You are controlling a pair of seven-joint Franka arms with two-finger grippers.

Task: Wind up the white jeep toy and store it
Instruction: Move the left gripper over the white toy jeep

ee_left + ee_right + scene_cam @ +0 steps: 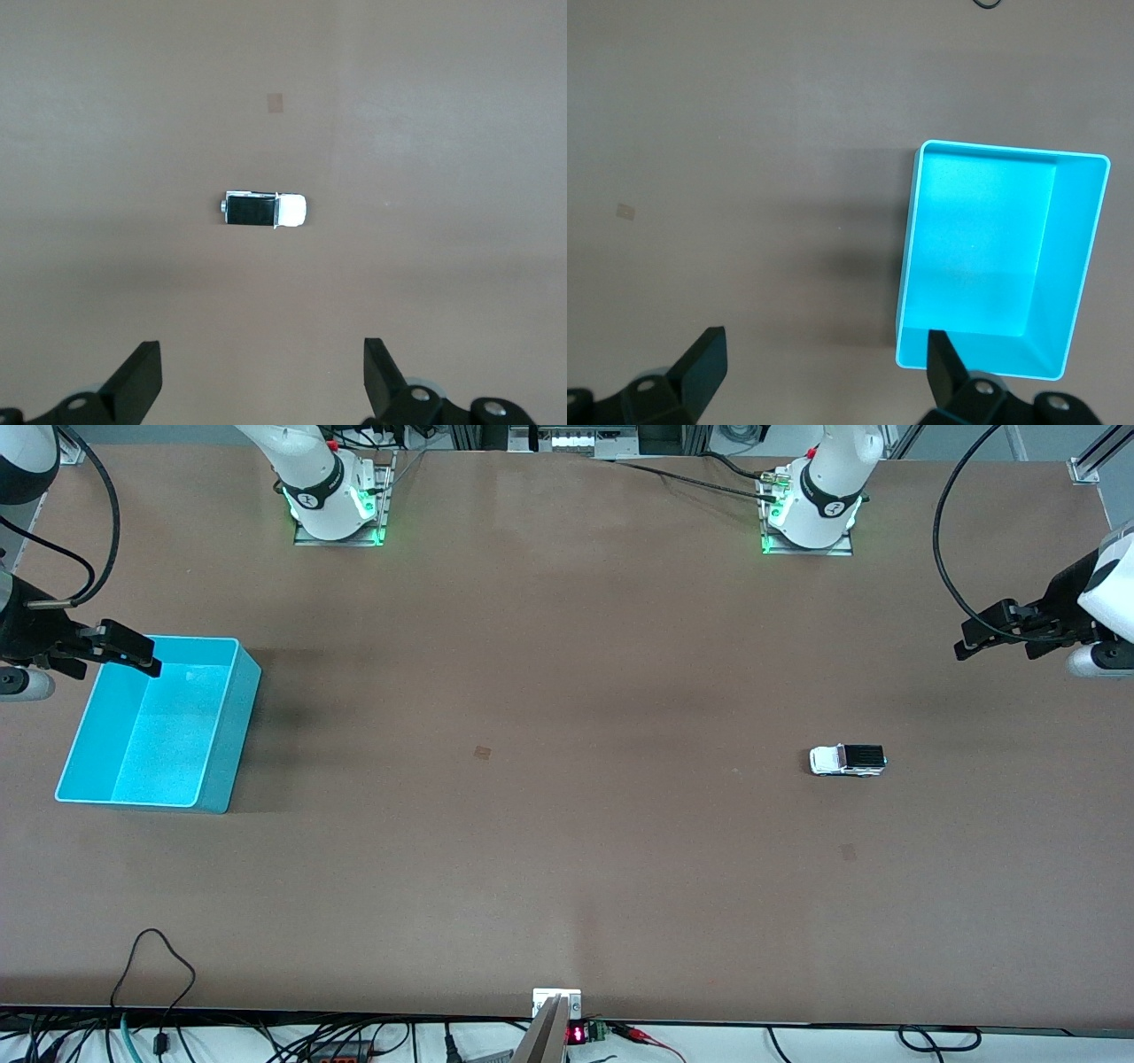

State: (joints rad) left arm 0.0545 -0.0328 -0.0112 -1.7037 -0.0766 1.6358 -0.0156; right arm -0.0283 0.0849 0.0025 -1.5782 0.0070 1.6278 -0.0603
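The white jeep toy (848,760) with its black roof stands on the brown table toward the left arm's end; it also shows in the left wrist view (264,210). My left gripper (997,642) hangs open and empty in the air near the table's end, clear of the jeep, with its fingers wide apart in its wrist view (260,347). The turquoise bin (226,722) stands empty at the right arm's end. My right gripper (124,651) is open and empty over the bin's rim; its wrist view (825,336) shows the bin (909,239) beside one finger.
Small tape marks lie on the table near the middle (483,753) and nearer the camera than the jeep (849,852). A black cable (159,961) loops onto the table's near edge. The arm bases (332,500) stand along the table's edge farthest from the camera.
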